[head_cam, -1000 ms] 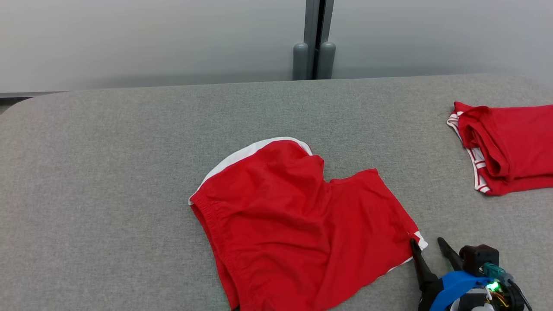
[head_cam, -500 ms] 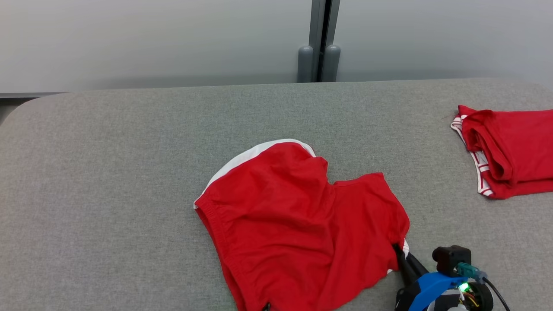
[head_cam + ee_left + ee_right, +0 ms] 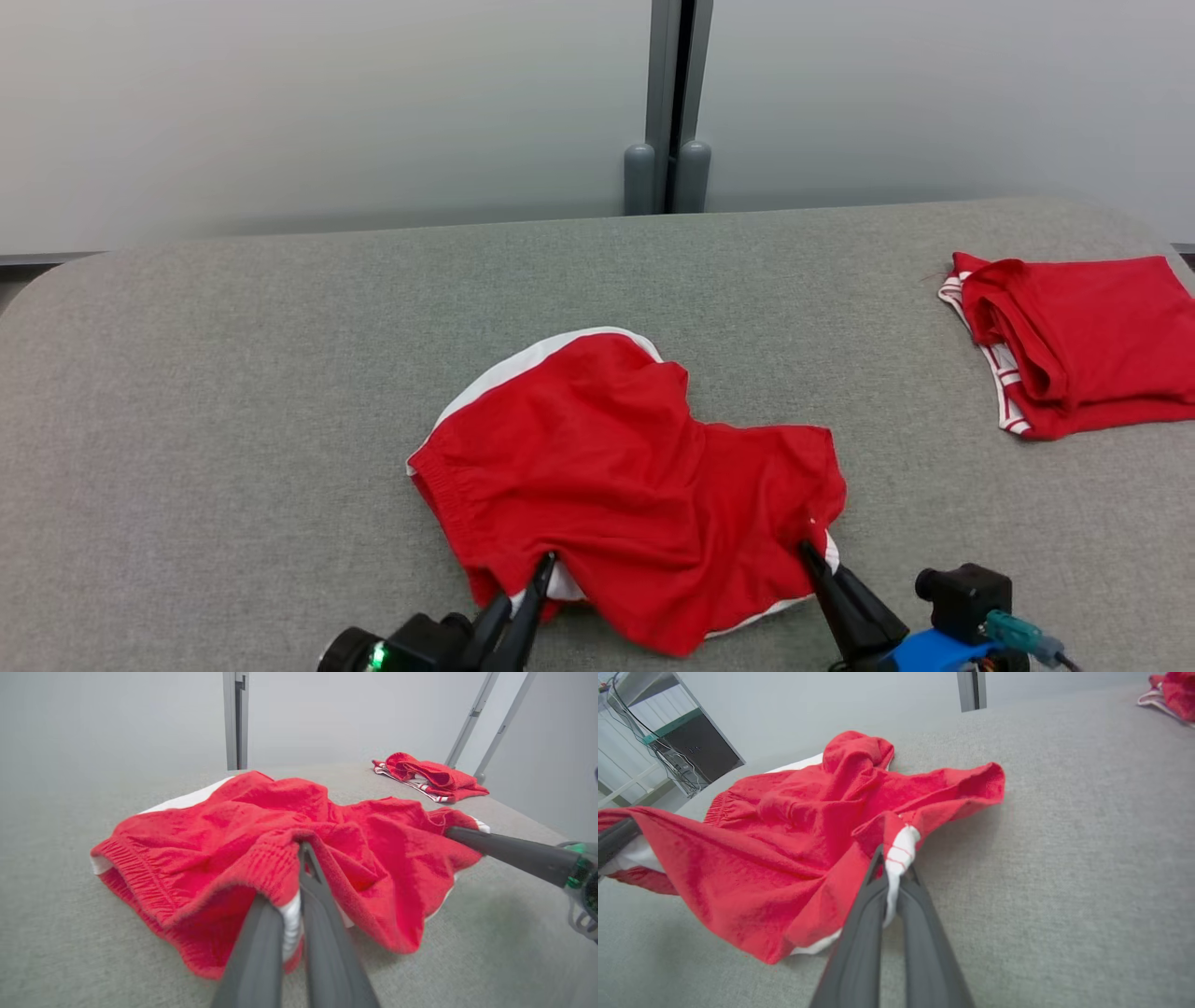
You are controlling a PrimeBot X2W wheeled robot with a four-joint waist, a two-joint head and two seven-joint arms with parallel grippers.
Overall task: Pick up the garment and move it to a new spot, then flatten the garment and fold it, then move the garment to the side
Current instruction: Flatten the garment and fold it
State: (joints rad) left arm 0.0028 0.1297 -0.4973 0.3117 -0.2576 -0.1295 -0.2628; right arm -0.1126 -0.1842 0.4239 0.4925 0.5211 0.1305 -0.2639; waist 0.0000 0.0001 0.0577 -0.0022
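Observation:
The garment point(image 3: 616, 476) is a pair of red shorts with white trim, lying crumpled at the middle of the grey table point(image 3: 233, 392). My left gripper point(image 3: 546, 563) is shut on its near left edge, at the waistband end. My right gripper point(image 3: 805, 551) is shut on its near right corner, pinching the white trim. In the left wrist view the fingers point(image 3: 322, 896) clamp red cloth point(image 3: 224, 835) and a white strip. In the right wrist view the fingers point(image 3: 866, 914) hold the white corner, and the garment point(image 3: 794, 826) lifts slightly off the table at both grips.
A second red garment point(image 3: 1074, 345), folded, with striped white trim, lies at the table's far right; it appears as a folded pile point(image 3: 427, 777) in the left wrist view. A grey post point(image 3: 667, 103) stands behind the table's far edge. Bare cloth-covered table spreads left and front.
Both grippers have closed on the garment's near edge, the right first, then the left, which came into view. The near edge is bunched and raised. The camera has shifted slightly.

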